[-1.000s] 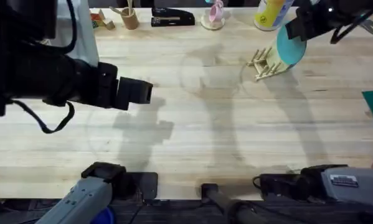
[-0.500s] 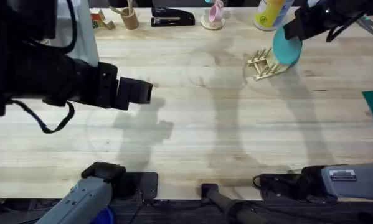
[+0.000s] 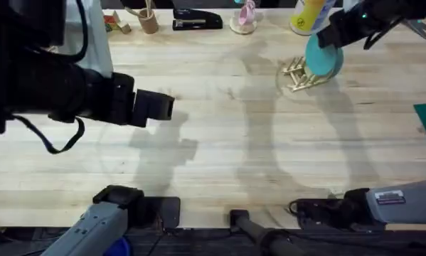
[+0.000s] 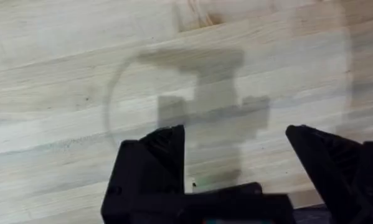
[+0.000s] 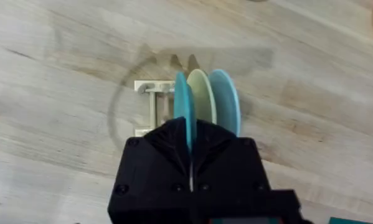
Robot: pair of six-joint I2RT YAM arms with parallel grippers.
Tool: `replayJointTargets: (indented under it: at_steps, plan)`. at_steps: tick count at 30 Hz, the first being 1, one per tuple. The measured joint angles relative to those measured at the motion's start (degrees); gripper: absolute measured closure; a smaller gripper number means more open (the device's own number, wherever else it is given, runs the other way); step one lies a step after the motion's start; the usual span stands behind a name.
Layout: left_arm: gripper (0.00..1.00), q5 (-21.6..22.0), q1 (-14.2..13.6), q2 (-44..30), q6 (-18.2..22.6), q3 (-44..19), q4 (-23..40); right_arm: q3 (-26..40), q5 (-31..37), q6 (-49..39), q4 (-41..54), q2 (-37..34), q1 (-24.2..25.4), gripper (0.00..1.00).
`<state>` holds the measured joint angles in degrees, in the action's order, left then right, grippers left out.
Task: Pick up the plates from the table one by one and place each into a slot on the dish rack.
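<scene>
Turquoise plate (image 3: 323,58) in my right gripper (image 3: 338,33) now lower and further left than a second ago, overhead, right over dish rack (image 3: 296,73) at table's (image 3: 220,135) far right. Left gripper (image 3: 156,105) unmoved. Left wrist: fingers (image 4: 154,163) spread wide, nothing held, bare wood beneath. Right wrist: fingers pinched on turquoise plate's edge, yellow plate (image 5: 202,93) and light blue plate (image 5: 226,99) slotted beside it. I judge last plate nearly seated.
</scene>
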<state>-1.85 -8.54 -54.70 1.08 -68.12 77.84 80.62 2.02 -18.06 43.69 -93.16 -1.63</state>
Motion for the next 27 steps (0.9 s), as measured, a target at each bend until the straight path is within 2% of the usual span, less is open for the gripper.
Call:
replayJointTargets:
  at_steps: [9, 18, 27]
  plan:
    - [0.006, 0.02, 0.0, 0.0, 0.0, 0.0, 1.69, 0.02, -0.35, -0.39, -0.21, -1.9, 0.0, 0.971]
    - [0.006, 0.02, 0.0, 0.02, 0.0, 0.0, 1.69, 0.26, -0.37, -0.68, -0.51, -7.04, 0.0, 0.971]
    - [0.006, 0.02, 0.0, 0.0, 0.0, 0.0, 1.69, 0.35, -0.37, -0.85, -0.54, -7.08, 0.0, 0.97]
